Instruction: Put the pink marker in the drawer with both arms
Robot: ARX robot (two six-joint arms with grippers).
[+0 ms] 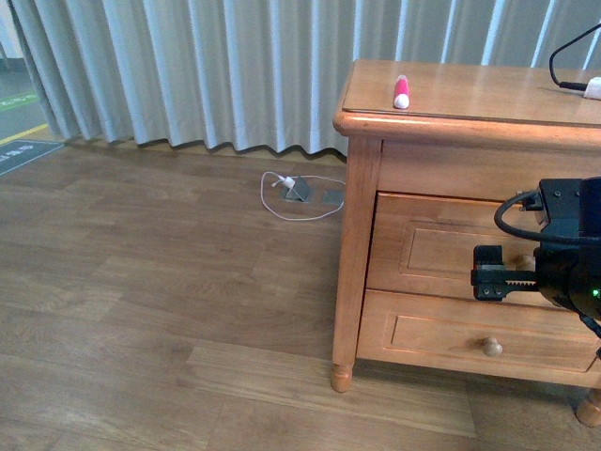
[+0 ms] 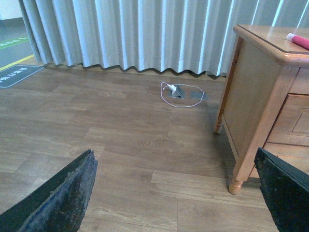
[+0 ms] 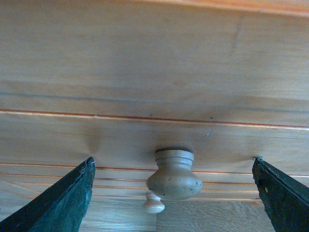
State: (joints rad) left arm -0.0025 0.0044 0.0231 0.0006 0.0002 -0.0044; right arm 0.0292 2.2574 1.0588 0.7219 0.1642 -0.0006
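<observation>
Right hand (image 1: 490, 273): black, fingers spread wide, holding nothing; set just before the upper drawer front.
Knob (image 3: 174, 175): small, round, pale wood; between the right hand's fingers, with a clear gap on either side.
Drawer (image 1: 441, 246): honey-brown wood with a recessed panel front, shut; directly ahead of the right hand.
Pink marker (image 1: 401, 91): short, stubby, bright pink with a white rounded end; lying on the desk top, above the right hand and well apart from it; far from the left hand too.
Left hand (image 2: 174, 152): fingers spread wide, empty; over bare floor, well apart from the desk's side.
Desk (image 1: 470, 94): rounded overhanging top edge; bare wood all round the marker.
Lower drawer (image 1: 441, 329): below the right hand, shut.
Plug (image 1: 592, 89): white with a black cable; above the right hand, well apart from the marker.
Floor (image 1: 141, 282): wood planks, open room by the left hand.
Floor socket (image 1: 300, 193): with a looped white cord, near the curtain (image 1: 235, 66).
</observation>
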